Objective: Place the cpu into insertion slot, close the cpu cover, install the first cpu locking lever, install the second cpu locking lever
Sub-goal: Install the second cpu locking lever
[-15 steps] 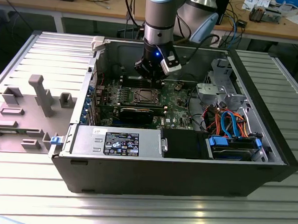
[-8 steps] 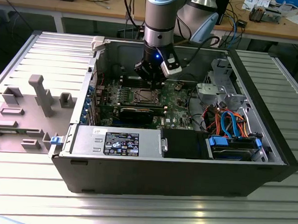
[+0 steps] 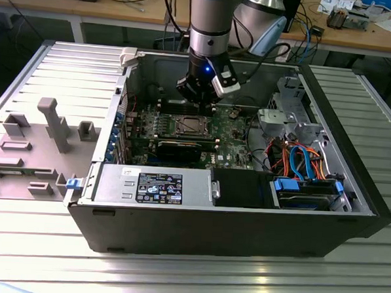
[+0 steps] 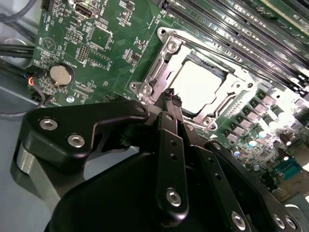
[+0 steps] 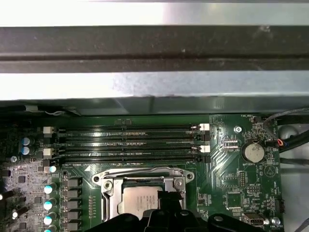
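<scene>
In the open computer case, the cpu [image 4: 195, 87] lies flat in the insertion slot [image 3: 189, 126], its pale metal top showing through the window of the cpu cover [image 4: 166, 50]. The silver cover frame lies down over the chip; both also show in the first wrist view, cpu [image 5: 137, 200] and cover [image 5: 140, 175]. My gripper [image 4: 173, 100] hovers just above the socket's corner, fingers shut together with nothing between them. In the exterior view the gripper [image 3: 197, 97] hangs over the board a little behind the socket. How the locking levers stand I cannot tell.
Long black memory slots [image 5: 130, 142] run beside the socket, and a coin battery [image 4: 62, 74] sits nearby. A black expansion card [image 3: 185, 148], power supply [image 3: 154, 186] and drive cage with coloured cables [image 3: 300, 158] crowd the case. Grey fixtures [image 3: 52, 122] stand on the exterior view's left.
</scene>
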